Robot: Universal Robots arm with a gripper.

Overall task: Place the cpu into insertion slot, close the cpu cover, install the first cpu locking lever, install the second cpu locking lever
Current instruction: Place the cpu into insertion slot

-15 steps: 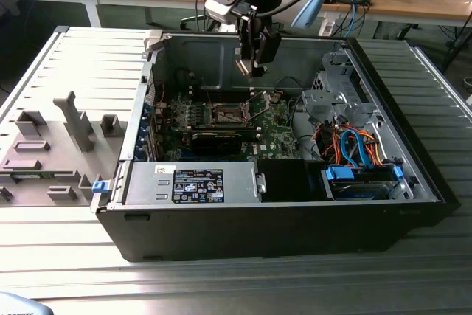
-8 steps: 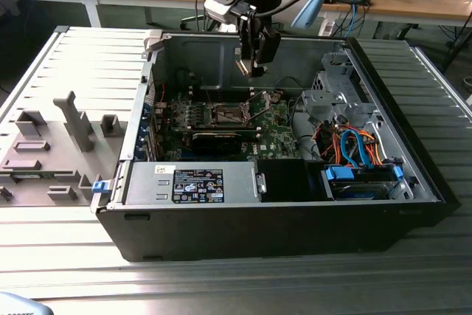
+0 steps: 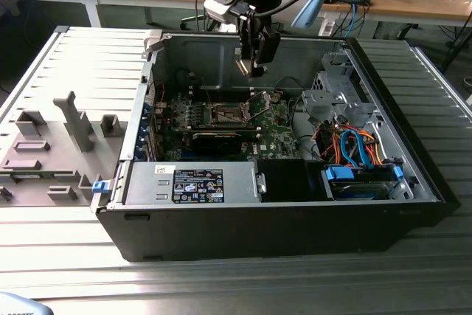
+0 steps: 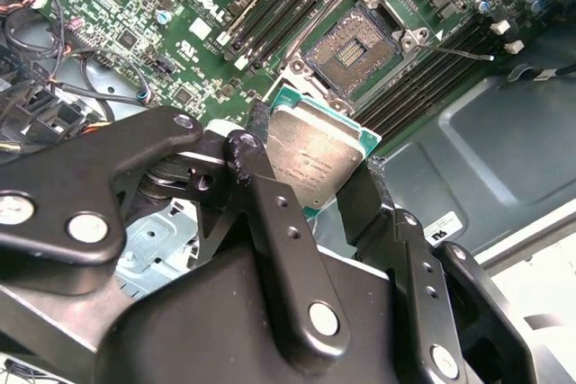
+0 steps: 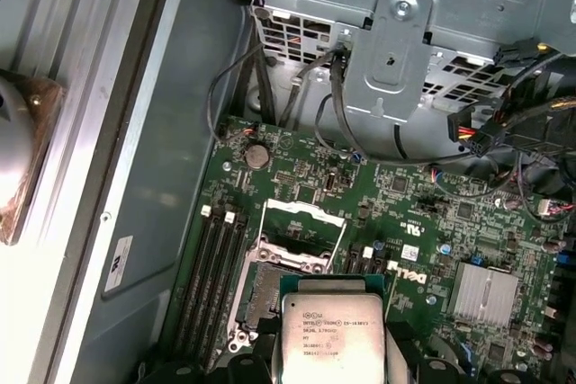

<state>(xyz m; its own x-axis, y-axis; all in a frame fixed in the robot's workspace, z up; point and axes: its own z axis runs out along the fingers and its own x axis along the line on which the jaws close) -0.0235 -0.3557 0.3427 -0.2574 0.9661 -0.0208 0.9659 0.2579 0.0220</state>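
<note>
The cpu [image 4: 315, 164] is gripped firmly in the tool [image 3: 251, 64], which is held over the open computer case [image 3: 258, 219]. In the exterior view it is at 12 o'clock from the empty insertion slot [image 3: 225, 114]. Seating, closing and locking are judged undone. Cables [image 3: 354, 149] are bunched at 3 o'clock, well apart.

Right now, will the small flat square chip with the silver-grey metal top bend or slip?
The silver-grey square chip is probably stiff: its metal top looks solid. Its thin edges might slip in the black gripper.
</note>
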